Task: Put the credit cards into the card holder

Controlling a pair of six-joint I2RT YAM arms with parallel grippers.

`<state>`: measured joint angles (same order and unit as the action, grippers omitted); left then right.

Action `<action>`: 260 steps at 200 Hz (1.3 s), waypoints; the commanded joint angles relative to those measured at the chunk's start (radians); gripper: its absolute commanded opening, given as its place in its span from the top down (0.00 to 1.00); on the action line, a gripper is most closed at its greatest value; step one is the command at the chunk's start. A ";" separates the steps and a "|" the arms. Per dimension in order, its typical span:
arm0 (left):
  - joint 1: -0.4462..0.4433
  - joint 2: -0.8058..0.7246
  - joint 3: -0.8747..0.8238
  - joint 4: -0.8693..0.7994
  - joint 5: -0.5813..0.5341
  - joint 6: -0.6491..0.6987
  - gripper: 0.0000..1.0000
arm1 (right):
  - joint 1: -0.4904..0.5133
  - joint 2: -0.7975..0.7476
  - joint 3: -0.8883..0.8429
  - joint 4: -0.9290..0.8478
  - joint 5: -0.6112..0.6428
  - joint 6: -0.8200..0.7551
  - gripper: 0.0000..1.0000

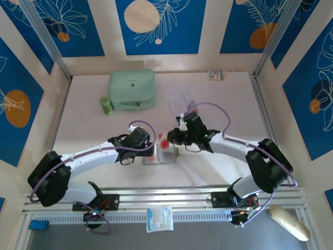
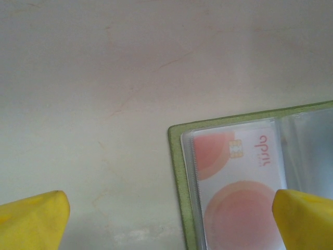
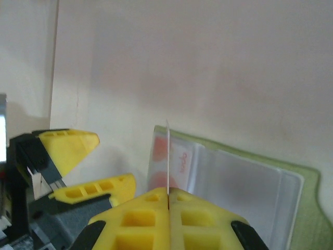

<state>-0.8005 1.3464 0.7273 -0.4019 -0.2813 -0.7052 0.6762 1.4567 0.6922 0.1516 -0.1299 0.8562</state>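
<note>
The card holder [image 1: 160, 157] lies open on the table between my two grippers, its olive-green edge [image 2: 179, 177] framing clear pockets. A credit card with red round marks [image 2: 237, 208] sits in its left pocket. My right gripper [image 3: 168, 194] is shut on another credit card [image 3: 168, 156], seen edge-on and standing upright over that pocket's end. In the top view this held card [image 1: 163, 140] shows its red mark at the right gripper [image 1: 169, 139]. My left gripper [image 2: 169, 224] is open, its fingers [image 2: 31, 219] straddling the holder's left edge. A clear plastic rack with one more credit card stands farther back.
A large mint-green zip case [image 1: 132, 89] and a small green roll [image 1: 106, 105] stand at the back left. A small printed item [image 1: 217, 75] lies at the back right. A white packet [image 1: 158, 219] rests on the near rail.
</note>
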 commanded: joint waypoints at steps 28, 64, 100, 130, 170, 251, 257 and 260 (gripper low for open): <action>0.003 0.047 -0.020 -0.008 -0.001 -0.002 0.00 | 0.074 -0.014 -0.135 0.299 0.135 0.123 1.00; -0.002 0.071 -0.027 -0.006 -0.007 -0.008 0.00 | 0.105 0.001 -0.187 0.370 0.184 0.153 1.00; -0.007 0.081 -0.040 -0.002 -0.012 -0.013 0.00 | 0.122 0.020 -0.207 0.407 0.212 0.163 1.00; -0.009 0.085 -0.051 -0.002 -0.017 -0.017 0.00 | 0.130 0.040 -0.218 0.431 0.228 0.172 1.00; -0.012 0.088 -0.065 -0.003 -0.024 -0.022 0.00 | 0.134 0.060 -0.227 0.451 0.244 0.182 1.00; -0.014 0.086 -0.077 -0.007 -0.031 -0.028 0.00 | 0.141 0.107 -0.234 0.510 0.255 0.200 1.00; -0.014 0.086 -0.077 -0.008 -0.031 -0.028 0.00 | 0.143 0.112 -0.234 0.515 0.254 0.204 1.00; -0.015 0.086 -0.077 -0.008 -0.031 -0.028 0.00 | 0.142 0.115 -0.235 0.519 0.254 0.205 1.00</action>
<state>-0.8082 1.4242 0.6735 -0.3855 -0.2924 -0.7250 0.8085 1.5517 0.4744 0.6216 0.1028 1.0454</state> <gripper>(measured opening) 0.998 0.061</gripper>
